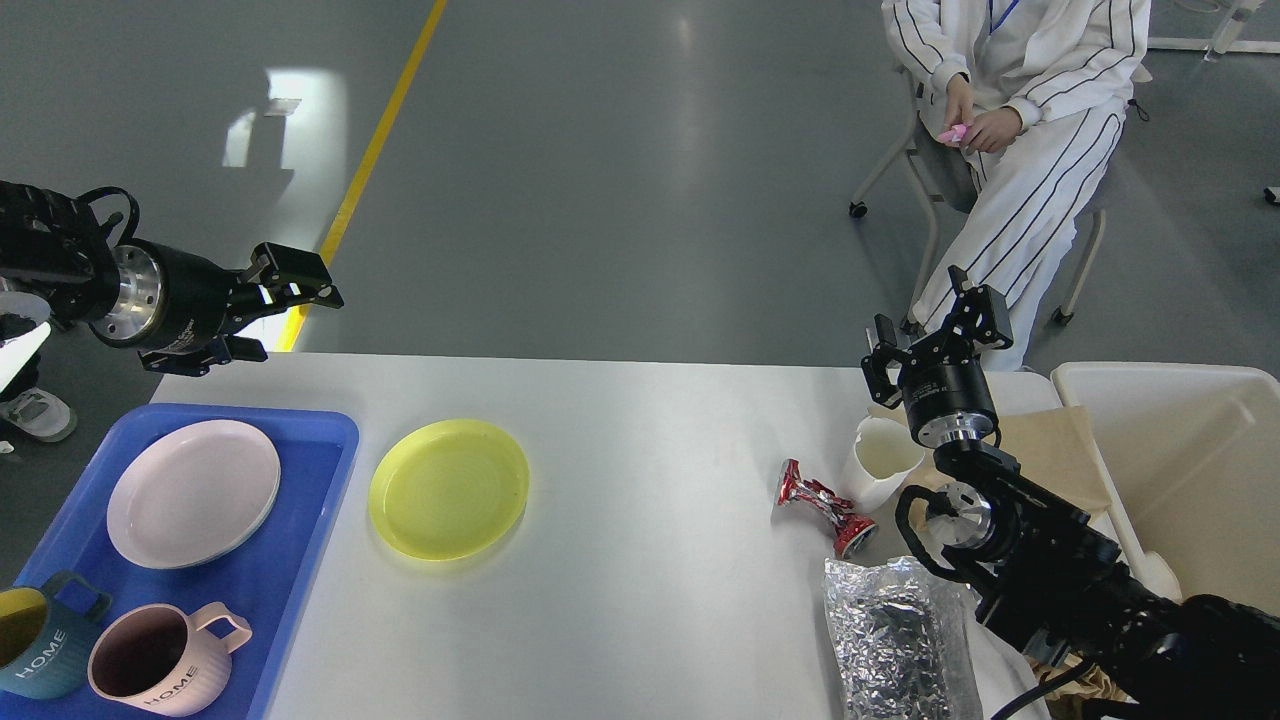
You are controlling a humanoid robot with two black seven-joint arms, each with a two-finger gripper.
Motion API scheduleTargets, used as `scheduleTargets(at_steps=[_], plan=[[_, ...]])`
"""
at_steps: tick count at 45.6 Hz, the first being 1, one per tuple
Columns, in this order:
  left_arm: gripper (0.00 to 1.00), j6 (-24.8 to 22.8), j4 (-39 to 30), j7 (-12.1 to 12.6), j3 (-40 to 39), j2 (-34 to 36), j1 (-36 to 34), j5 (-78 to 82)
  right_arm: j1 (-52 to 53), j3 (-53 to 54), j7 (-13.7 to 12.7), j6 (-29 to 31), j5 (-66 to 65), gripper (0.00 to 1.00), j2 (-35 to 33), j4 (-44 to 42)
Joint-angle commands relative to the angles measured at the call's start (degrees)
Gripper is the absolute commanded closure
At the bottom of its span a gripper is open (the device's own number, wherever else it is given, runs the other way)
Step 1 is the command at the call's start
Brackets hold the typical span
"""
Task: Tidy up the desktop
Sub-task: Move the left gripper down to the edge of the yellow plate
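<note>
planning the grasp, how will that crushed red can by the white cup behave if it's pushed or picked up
The crushed red can is pinched thin at its middle, so it is probably light and easily dented further. It lies on its side on the desktop with flared ends, so a push would likely make it skid or pivot unevenly rather than roll straight, perhaps into the white cup beside it.

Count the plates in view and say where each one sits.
2. The pink plate lies in the blue tray at the left. The yellow plate lies on the bare desktop just right of the tray. None looks hidden.
</note>
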Motion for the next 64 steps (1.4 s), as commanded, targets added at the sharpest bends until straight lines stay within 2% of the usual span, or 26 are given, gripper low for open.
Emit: scheduleTargets(at_steps=[1,25,46,49,52,57,64], plan=[[0.04,-0.01,-0.01,0.00,-0.05,-1.18,0.00,0.00,-0.01,0.00,0.00,0.02,0.00,0.00,0.09,-0.06],[0.04,-0.01,-0.01,0.00,-0.05,-2.06,1.32,0.00,0.08,0.00,0.00,0.02,0.00,0.00,0.09,0.02],[0.04,-0.10,-0.01,0.00,-0.58,-3.02,5.54,0.00,0.08,0.00,0.00,0.02,0.00,0.00,0.00,0.02],[0.04,-1.15,-0.80,-0.09,-0.93,-3.37,5.71,0.00,-0.01,0.00,0.00,0.02,0.00,0.00,0.00,0.02],[0.04,-4.83,-0.89,0.00,-1.10,-4.43,6.59,0.00,0.08,0.00,0.00,0.02,0.00,0.00,0.00,0.02],[0.04,-8.09,-0.80,0.08,-1.19,-5.22,8.70,0.09,0.08,0.00,0.00,0.02,0.00,0.00,0.00,0.02],[0.03,-8.36,-0.80,0.00,-3.03,-7.15,11.34,0.18,0.08,0.00,0.00,0.02,0.00,0.00,0.00,0.02]])
